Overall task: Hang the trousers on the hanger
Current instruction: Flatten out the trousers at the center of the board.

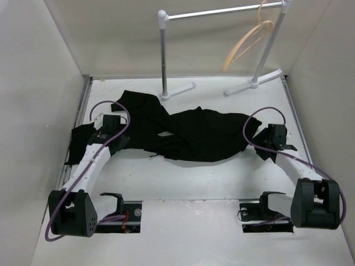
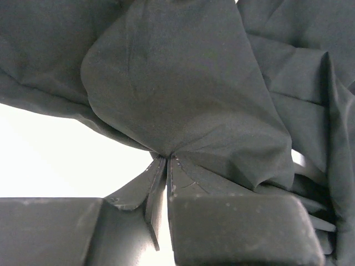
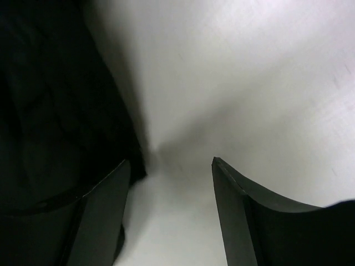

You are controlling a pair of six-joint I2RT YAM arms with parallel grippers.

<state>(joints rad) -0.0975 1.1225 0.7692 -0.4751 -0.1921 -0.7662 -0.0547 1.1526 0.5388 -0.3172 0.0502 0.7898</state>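
Observation:
The black trousers [image 1: 188, 132] lie crumpled across the middle of the white table. The tan hanger [image 1: 248, 43] hangs by its hook from the white rack's bar at the back right. My left gripper [image 1: 113, 137] is at the trousers' left end; in the left wrist view it [image 2: 166, 158] is shut on a pinched fold of the trousers [image 2: 183, 94]. My right gripper [image 1: 265, 145] sits at the trousers' right edge; in the right wrist view it [image 3: 171, 163] is open, with the dark cloth [image 3: 55, 111] beside its left finger and bare table between the fingers.
The white tubular rack [image 1: 164, 55] stands at the back, its feet on the table just behind the trousers. Grey walls close in the left, right and back sides. The arms' bases are at the near edge.

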